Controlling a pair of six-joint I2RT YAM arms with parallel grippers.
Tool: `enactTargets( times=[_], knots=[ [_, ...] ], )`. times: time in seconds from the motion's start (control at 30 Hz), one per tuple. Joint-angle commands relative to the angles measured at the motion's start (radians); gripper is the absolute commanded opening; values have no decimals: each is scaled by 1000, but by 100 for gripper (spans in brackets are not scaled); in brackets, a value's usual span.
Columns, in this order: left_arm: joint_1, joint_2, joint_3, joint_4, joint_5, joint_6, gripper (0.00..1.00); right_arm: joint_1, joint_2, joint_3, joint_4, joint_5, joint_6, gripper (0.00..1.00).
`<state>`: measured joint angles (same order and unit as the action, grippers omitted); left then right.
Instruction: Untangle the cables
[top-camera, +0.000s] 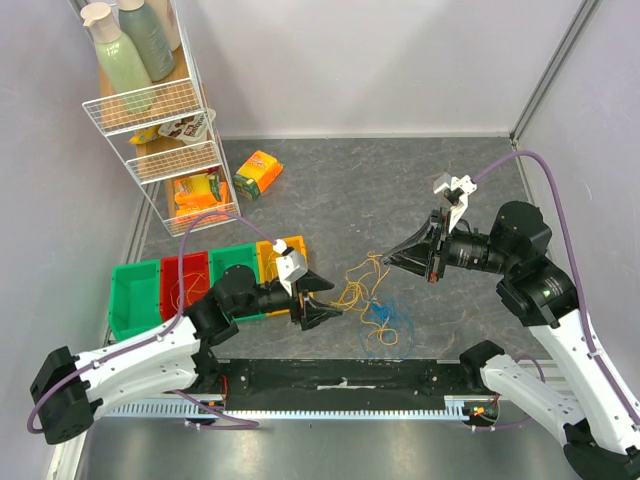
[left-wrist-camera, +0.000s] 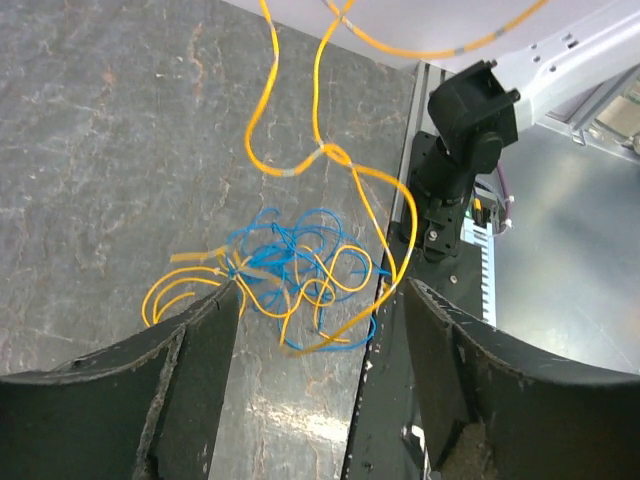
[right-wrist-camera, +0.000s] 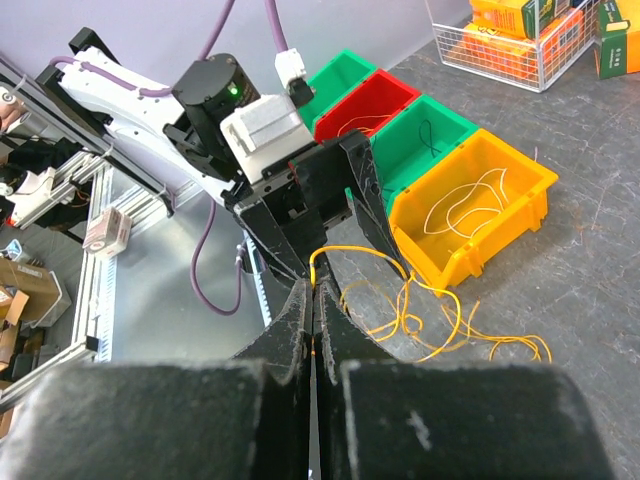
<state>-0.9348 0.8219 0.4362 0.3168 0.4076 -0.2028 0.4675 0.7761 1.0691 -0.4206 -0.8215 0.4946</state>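
On the dark grey, stone-patterned tabletop (top-camera: 480, 200), the row of plastic sorting bins (top-camera: 128, 300) in green, red, green and yellow is already part stocked. A thin strand is seen in the red bin (right-wrist-camera: 345, 105), a dark one in the green bin (right-wrist-camera: 450, 120) beside it, and pale loops in the yellow bin (right-wrist-camera: 445, 235). Some sorting is therefore judged done.

The rest is not: a knot of thin blue and yellow cables (top-camera: 378, 315) lies on the tabletop between the two arms, near the black base rail (top-camera: 340, 375). The right gripper (top-camera: 385, 262) has its jaws closed tight on one yellow strand (right-wrist-camera: 345, 250), which is held up off the knot. The left gripper (top-camera: 322, 303) stands just beside the knot, jaws wide apart and nothing gripped.

How closely blue is wound through yellow is shown best from the left wrist (left-wrist-camera: 290, 265). The bins' contents are seen plainly from the right wrist. The spacing of arms, knot and bins is given only from above.
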Motion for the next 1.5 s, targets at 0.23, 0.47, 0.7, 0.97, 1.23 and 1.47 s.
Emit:
enactTargets(
  times=[0.23, 0.47, 0.7, 0.97, 1.23, 1.47],
  knots=[
    [-4, 54, -27, 169, 51, 0, 59, 2, 0, 68, -6, -48, -8, 0],
    [-2, 80, -21, 194, 19, 2, 36, 2, -6, 61, -7, -44, -7, 0],
    [-4, -119, 30, -4, -361, 19, 2, 2, 2, 54, -136, 94, -105, 0],
    [-4, -345, 182, -263, -766, 124, 2, 2, 43, 54, -397, 773, -176, 0],
    [-2, -371, 390, -364, -768, 177, 2, 2, 35, -98, -282, 927, -62, 0],
    [-2, -322, 542, -416, -676, 152, 2, 2, 35, -245, -120, 900, -10, 7]
  ],
)
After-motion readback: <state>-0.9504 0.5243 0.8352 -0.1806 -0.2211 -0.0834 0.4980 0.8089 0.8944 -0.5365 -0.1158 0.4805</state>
